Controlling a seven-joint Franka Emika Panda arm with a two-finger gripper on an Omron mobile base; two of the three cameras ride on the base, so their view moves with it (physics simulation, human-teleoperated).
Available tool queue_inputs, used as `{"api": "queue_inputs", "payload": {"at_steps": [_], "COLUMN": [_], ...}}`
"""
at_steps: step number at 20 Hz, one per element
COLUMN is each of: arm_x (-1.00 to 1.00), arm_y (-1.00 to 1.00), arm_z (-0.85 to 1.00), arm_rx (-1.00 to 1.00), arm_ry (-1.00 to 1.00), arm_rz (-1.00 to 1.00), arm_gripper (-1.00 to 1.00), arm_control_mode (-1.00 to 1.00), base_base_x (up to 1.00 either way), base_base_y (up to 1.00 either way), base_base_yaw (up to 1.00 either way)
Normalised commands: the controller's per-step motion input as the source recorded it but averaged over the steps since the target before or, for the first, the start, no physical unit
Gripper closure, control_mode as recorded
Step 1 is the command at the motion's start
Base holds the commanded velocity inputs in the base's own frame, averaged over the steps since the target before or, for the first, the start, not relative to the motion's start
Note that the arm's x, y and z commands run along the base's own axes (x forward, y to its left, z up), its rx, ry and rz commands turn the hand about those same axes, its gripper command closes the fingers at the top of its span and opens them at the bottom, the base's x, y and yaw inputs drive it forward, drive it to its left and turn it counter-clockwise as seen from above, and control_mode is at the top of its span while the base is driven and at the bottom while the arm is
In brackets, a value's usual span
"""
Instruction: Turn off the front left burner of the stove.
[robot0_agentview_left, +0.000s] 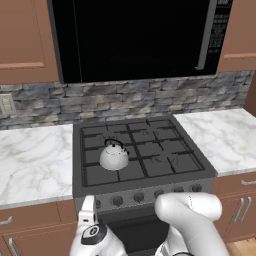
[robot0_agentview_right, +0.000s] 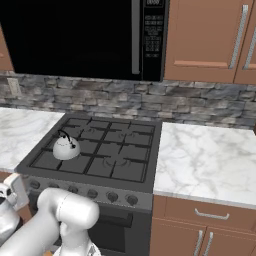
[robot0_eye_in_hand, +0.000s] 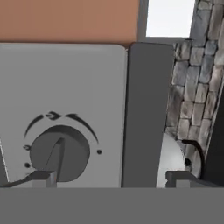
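Observation:
The stove (robot0_agentview_left: 145, 192) is a wide dark grey gas range with black grates. A white kettle (robot0_agentview_left: 114, 156) stands on its front left burner (robot0_agentview_left: 100, 173), which also appears in the right base view (robot0_agentview_right: 46, 160) under the same kettle (robot0_agentview_right: 65, 147). My gripper (robot0_eye_in_hand: 109, 178) is open, low in front of the left end of the knob row (robot0_agentview_left: 150, 195). In the hand view, which is rolled sideways, a round dark knob (robot0_eye_in_hand: 59, 153) sits on the grey front panel. One fingertip (robot0_eye_in_hand: 41, 177) is at the knob's edge; the other fingertip (robot0_eye_in_hand: 175, 177) lies toward the kettle (robot0_eye_in_hand: 173, 159). Nothing is held.
A big black microwave (robot0_agentview_left: 135, 37) hangs above the stove. Marble counters (robot0_agentview_left: 32, 160) (robot0_agentview_right: 210, 160) flank it, with brown cabinets and drawers (robot0_agentview_right: 210, 215) below. A stone backsplash (robot0_agentview_left: 125, 100) runs behind. My arm's white elbow (robot0_agentview_left: 190, 207) hangs before the oven door.

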Motion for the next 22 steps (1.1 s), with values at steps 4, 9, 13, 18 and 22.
{"api": "queue_inputs", "payload": {"at_steps": [4, 9, 13, 18, 22], "arm_x": [0.35, 0.30, 0.09, 0.05, -0.02], "arm_y": [-0.04, -0.01, 0.00, 0.00, 0.00], "arm_z": [-0.13, -0.10, -0.18, -0.09, 0.00], "arm_rx": [0.00, 0.00, 0.01, 0.01, 0.01], "arm_ry": [0.00, 0.00, 0.00, 0.00, 0.00], "arm_rz": [0.10, 0.09, 0.07, 0.05, 0.02], "arm_gripper": [-1.00, -1.00, -1.00, -1.00, -1.00], "arm_control_mode": [-1.00, -1.00, -1.00, -1.00, -1.00], "base_base_x": [0.00, 0.00, 0.00, 0.00, 0.00], "base_base_y": [0.00, 0.00, 0.00, 0.00, 0.00], "base_base_yaw": [0.00, 0.00, 0.00, 0.00, 0.00]}}
